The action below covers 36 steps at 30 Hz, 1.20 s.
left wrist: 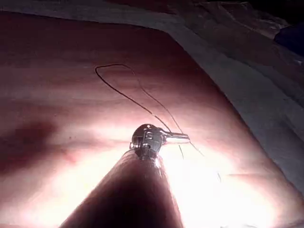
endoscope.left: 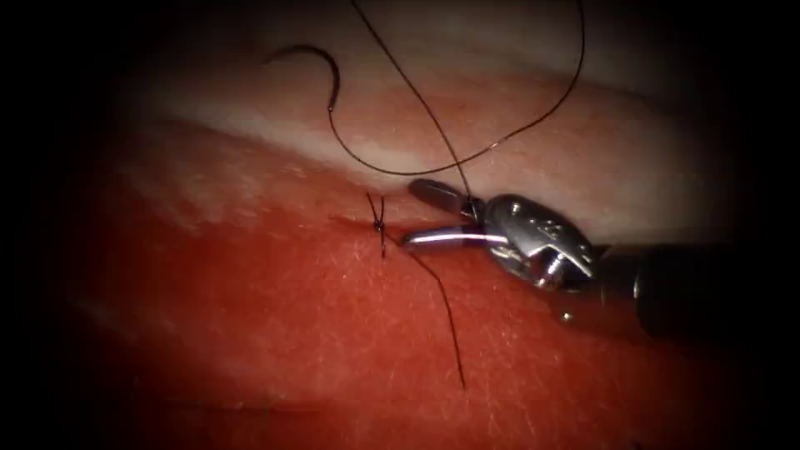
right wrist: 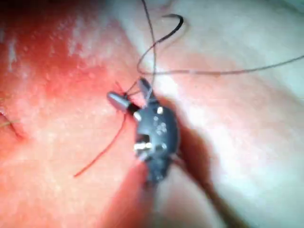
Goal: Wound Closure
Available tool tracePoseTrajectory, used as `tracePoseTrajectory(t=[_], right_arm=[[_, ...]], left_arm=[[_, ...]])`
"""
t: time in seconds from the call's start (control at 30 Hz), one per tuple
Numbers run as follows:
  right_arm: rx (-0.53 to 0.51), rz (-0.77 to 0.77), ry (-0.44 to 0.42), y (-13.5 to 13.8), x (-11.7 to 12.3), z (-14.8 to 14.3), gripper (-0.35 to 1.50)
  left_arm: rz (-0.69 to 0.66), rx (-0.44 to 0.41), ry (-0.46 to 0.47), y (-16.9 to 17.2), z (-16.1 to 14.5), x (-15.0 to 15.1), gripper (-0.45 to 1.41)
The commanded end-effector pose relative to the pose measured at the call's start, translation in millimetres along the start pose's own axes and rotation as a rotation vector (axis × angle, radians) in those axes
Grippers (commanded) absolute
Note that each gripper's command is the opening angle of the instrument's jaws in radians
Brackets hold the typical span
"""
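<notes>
Right now, going left to right, I see the dark curved steel needle (endoscope.left: 321,67) lying free on the pale tissue (endoscope.left: 250,275) up and left of the cut, held by nothing. The small black knot (endoscope.left: 379,225) sits on the cut just left of my right tool (endoscope.left: 414,215), whose jaws stand wide open, straddling the thin dark thread (endoscope.left: 433,125) without gripping it.

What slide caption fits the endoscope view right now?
Right tool, jaws open around thread beside the knot; needle lies free on tissue.
</notes>
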Motion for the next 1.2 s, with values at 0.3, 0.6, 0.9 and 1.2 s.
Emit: tracePoseTrajectory(t=[0.3, 0.6, 0.9, 1.2], right_arm=[[-0.001, -0.009, 0.028, -1.8, -2.0, -8.8, 1.36], [-0.034, -0.017, 0.048, -2.7, -3.0, -13.5, 1.36], [-0.065, -0.015, 0.071, -2.5, -3.0, -13.6, 1.46], [-0.076, -0.096, 0.071, -1.7, -3.1, -13.5, 1.48]], left_arm=[[0.044, 0.097, -0.045, -6.4, 0.5, -5.0, -0.45], [0.018, 0.144, -0.09, -7.5, -0.6, -12.8, -0.45], [-0.118, 0.286, -0.21, -7.6, -3.5, -18.3, 0.36], [-0.111, 0.294, -0.38, -3.3, -6.3, -19.6, 0.93]])
